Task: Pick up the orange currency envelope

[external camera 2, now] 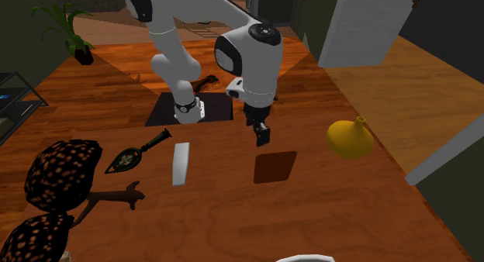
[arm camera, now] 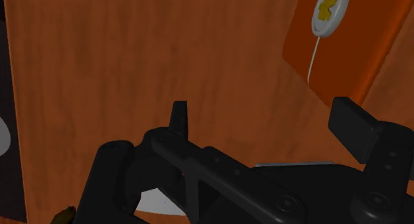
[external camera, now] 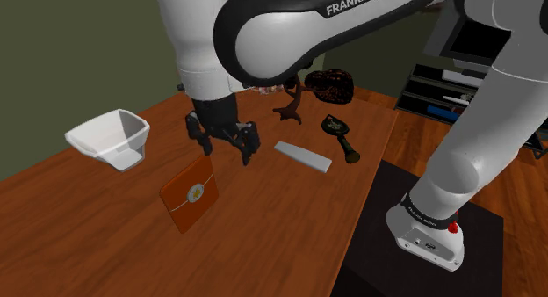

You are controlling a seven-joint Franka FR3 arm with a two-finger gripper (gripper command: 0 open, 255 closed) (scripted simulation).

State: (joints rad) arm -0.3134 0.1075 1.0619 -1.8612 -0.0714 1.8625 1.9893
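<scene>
On the worktop (external camera: 79, 216), at seven o'clock of your end effector (external camera: 226, 150) in the shoulder view, the orange envelope (external camera: 189, 194) stands on edge. Its fingers (arm camera: 355, 126) stand apart, holding nothing. Descend from here and you'll likely strike bare wood; thin as it is, fingertips may just shove it.

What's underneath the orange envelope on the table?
The orange envelope stands on edge on the wooden table, with bare wood around it. Whatever is beneath is covered. The open hand hangs nearby, not touching it.
</scene>
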